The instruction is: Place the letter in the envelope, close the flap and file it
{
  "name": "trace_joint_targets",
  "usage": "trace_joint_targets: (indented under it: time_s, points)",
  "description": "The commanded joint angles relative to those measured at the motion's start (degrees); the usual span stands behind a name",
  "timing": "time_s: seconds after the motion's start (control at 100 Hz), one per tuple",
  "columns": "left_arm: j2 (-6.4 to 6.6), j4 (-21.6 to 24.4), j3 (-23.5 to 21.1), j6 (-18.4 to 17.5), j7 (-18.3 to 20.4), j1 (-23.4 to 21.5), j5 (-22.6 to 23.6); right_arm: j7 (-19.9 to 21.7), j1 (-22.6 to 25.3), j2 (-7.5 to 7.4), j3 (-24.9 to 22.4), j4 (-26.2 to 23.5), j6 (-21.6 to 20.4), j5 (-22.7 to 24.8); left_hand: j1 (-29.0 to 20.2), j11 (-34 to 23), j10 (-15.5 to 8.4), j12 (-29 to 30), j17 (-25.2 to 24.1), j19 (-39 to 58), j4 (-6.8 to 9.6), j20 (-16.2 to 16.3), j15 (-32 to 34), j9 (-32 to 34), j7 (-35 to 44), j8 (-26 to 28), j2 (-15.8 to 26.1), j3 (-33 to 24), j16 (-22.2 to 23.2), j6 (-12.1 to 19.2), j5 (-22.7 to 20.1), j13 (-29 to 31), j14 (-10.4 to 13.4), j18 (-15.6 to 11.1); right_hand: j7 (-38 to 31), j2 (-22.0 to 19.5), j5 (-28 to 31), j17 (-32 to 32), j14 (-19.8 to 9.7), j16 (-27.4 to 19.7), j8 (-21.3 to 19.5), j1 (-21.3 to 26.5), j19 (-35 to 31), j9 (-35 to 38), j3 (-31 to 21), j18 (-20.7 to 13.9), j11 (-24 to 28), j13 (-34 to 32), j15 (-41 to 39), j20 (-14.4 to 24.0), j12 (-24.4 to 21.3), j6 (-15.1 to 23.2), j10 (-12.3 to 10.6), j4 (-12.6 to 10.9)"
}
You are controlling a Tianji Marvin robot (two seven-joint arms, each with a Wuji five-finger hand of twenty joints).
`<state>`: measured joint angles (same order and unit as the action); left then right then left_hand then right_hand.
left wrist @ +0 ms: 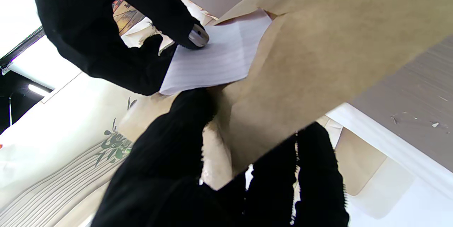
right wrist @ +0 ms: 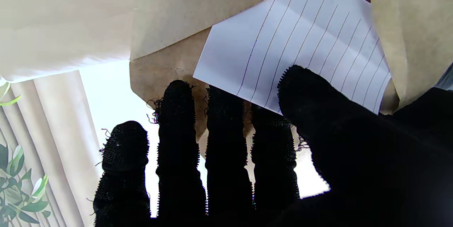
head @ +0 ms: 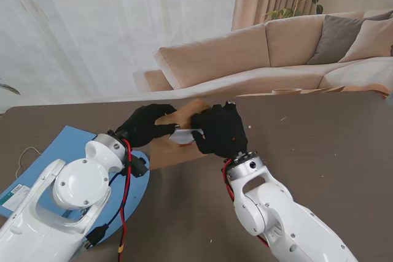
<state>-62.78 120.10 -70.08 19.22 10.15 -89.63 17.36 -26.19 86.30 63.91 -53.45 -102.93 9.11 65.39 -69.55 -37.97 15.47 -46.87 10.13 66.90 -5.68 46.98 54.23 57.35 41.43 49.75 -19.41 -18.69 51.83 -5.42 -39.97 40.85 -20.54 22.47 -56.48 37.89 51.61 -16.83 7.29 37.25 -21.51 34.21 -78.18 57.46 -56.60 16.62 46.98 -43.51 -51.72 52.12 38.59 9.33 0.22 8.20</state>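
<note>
A brown paper envelope [head: 175,145] is held up over the middle of the dark table, its mouth facing the right hand. My left hand [head: 144,125] is shut on the envelope [left wrist: 318,64]. A white lined letter [head: 182,135] sticks partway out of the envelope's mouth. My right hand [head: 218,130] pinches the letter [right wrist: 300,39] between thumb and fingers, with the envelope [right wrist: 170,15] around and behind it. From the left wrist the letter [left wrist: 216,60] pokes out of the opening, a right-hand fingertip [left wrist: 198,36] resting on it.
A blue folder [head: 67,145] lies on the table [head: 319,151] at my left, partly under the left arm. A beige sofa [head: 276,53] stands beyond the table's far edge. A white cable [head: 24,154] curls near the left edge.
</note>
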Motion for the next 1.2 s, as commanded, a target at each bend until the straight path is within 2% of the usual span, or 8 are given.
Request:
trace_joint_targets:
  time_s: [0.0,0.2,0.28,0.38,0.6,0.73,0.92,1.19]
  points:
    - [-0.36,0.94,-0.06,-0.22,1.14,-0.38,-0.55,0.89,-0.06,0.02,0.29,-0.08,-0.29,0.41,-4.41,0.03,-0.79,-0.6,-0.64,-0.2,1.85,0.52,-0.11,-1.1,5.76,3.64,6.38,-1.18,0.68,3.01,-0.22,-0.93,-0.03,0.17,-1.2,-1.05,1.12,0.0,-0.37,0.37,-1.01,1.38,-0.61,0.8,0.35,0.04,1.13,-0.5,-1.02,-0.04,0.43,-0.09,0.37,-0.69]
    - [-0.39,1.07,-0.21,-0.51,1.24,-0.38,-1.55,0.52,-0.03,-0.13,0.3,0.01,-0.36,1.34,-4.41,0.1,-1.12,-0.69,-0.72,-0.55,1.88,0.42,-0.51,-1.26,5.7,4.18,6.65,-1.15,0.63,3.18,-0.13,-1.2,0.09,0.04,0.97,-0.33,0.82,-0.03,-0.57,0.27,0.99,0.71,-0.64,0.41,2.2,-0.16,0.11,-0.37,-0.89,-0.09,-0.02,1.22,-0.81,0.17]
    - [-0.4,1.05,-0.27,-0.6,1.17,-0.4,-1.53,-0.36,0.7,-0.02,-0.11,-0.33,0.06,1.26,-4.41,0.15,-1.15,-0.69,-0.77,-0.65,1.88,0.4,-0.62,-1.31,5.63,4.32,6.66,-1.15,0.62,3.1,-0.09,-1.17,-0.03,0.0,2.37,1.87,-2.26,0.15,-0.61,-0.08,2.62,-1.67,-0.52,-2.25,2.4,-0.59,-0.98,0.8,0.06,-0.16,-0.46,0.33,-0.85,0.36]
    - [-0.42,0.98,-0.32,-0.61,1.02,-0.45,-1.24,-1.79,1.86,0.26,-0.85,-0.91,0.47,0.63,-4.41,0.18,-1.13,-0.69,-0.76,-0.69,1.86,0.41,-0.71,-1.31,5.54,4.42,6.66,-1.17,0.63,3.06,-0.03,-1.13,0.02,0.0,2.94,2.92,-4.64,0.33,-0.53,-0.33,2.49,-1.74,-0.48,-3.62,1.62,-0.72,-2.12,1.3,0.73,-0.17,-1.4,0.41,-0.8,0.12]
    - [-0.47,1.22,-0.16,-0.11,0.79,-0.65,-1.15,-4.55,2.44,0.93,-1.27,-0.67,-1.29,-1.82,-4.41,0.17,-1.14,-0.69,-0.75,-0.7,1.83,0.43,-0.74,-1.34,5.43,4.48,6.67,-1.24,0.7,3.01,-0.03,-1.11,0.03,0.0,0.74,3.71,-2.47,-0.25,-0.51,-0.33,0.66,0.58,-0.77,-0.86,-0.58,-0.35,-1.44,-0.16,0.47,-0.02,-1.57,3.47,-1.33,-0.01]
    - [-0.49,1.24,0.11,0.18,0.74,-0.54,-1.07,-6.21,1.89,1.25,-0.85,0.53,-2.87,-2.91,-4.41,0.14,-1.13,-0.68,-0.79,-0.76,1.82,0.44,-0.79,-1.31,5.41,4.5,6.68,-1.22,0.73,3.05,0.0,-1.16,0.02,0.05,-0.99,2.46,-0.29,-0.7,-0.54,-0.07,-0.36,1.12,-1.02,0.9,-1.89,-0.18,-0.38,-0.98,-0.34,0.05,-0.88,5.56,-1.47,-0.3]
    - [-0.63,1.3,0.45,0.48,0.26,-0.4,-1.16,-4.77,1.73,0.69,-0.63,0.55,-5.21,-2.13,-4.41,0.14,-1.14,-0.67,-0.88,-0.88,1.81,0.42,-0.85,-1.45,5.41,4.55,6.72,-1.25,0.76,2.97,0.05,-1.23,0.01,0.02,-1.74,3.57,0.17,-0.62,-1.1,0.19,-4.57,0.84,-1.09,1.51,-5.71,-0.5,0.39,-0.91,-1.1,-0.01,1.04,8.26,-2.18,-2.36]
    - [-0.82,1.55,0.72,0.84,-0.23,-0.38,-2.3,-3.52,0.75,0.02,0.48,1.1,-5.47,0.23,-4.41,0.13,-1.11,-0.66,-0.87,-0.92,1.79,0.44,-0.97,-1.55,5.44,4.61,6.83,-1.28,0.76,2.99,0.11,-1.29,-0.01,0.02,0.02,2.94,0.91,-1.11,-1.73,0.27,-4.52,1.82,-1.18,3.26,-3.27,-0.66,-0.38,-1.6,-1.26,-0.07,1.21,6.74,-2.69,-0.66]
